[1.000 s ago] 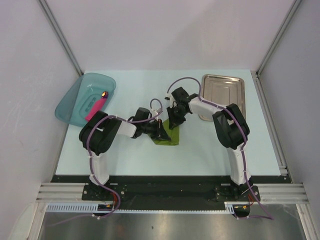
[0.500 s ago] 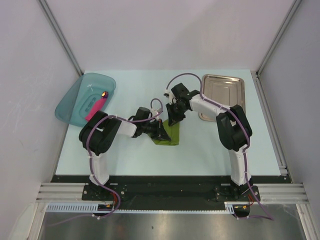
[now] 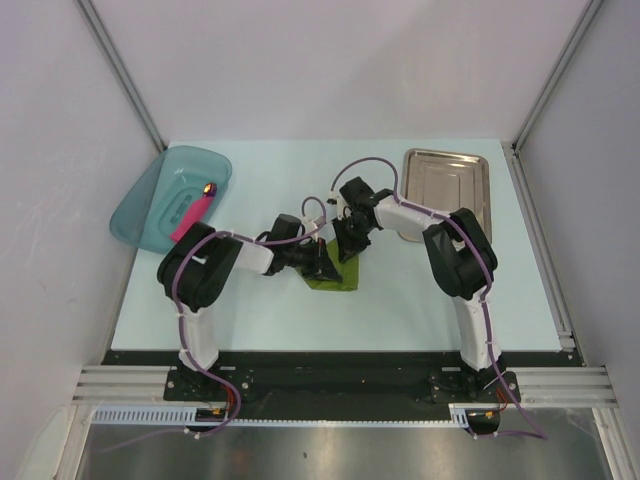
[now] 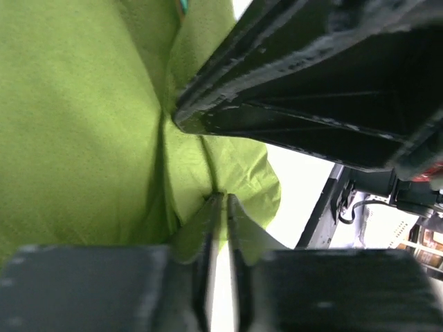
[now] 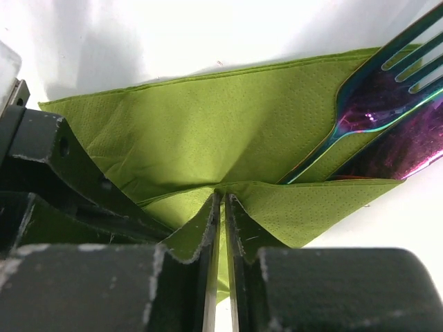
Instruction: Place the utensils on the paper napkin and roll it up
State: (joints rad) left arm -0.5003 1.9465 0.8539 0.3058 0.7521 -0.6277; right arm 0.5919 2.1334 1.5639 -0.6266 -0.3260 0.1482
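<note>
1. Paper sits at the centre: a thin, olive-green square paper napkin (image 5: 208,131), finely dimpled and soft, lies folded into a creased wedge in the middle of the smooth, pale mint tabletop (image 3: 420,300).
2. Two slim metal utensils (image 5: 401,149) with a glossy purple-and-teal rainbow sheen rest on the napkin, their lower ends tucked under its fold. One is a fork (image 5: 360,97) with its tines past the paper's edge; the other, flat and dark purple, lies just beside it.
3. The left gripper (image 4: 221,200), matte black and hard-edged, has its fingers pressed together on a raised flap of the napkin.
4. The right gripper (image 5: 220,200), black with chipped finger edges, pinches a ridge of the fold close by.
5. A rectangular silver steel tray (image 3: 447,185) lies at the far right. A teal translucent plastic tub (image 3: 135,210) at the far left corner holds a thick pink bar (image 3: 190,213).
6. Plain grey-white walls with aluminium posts enclose the tabletop.
</note>
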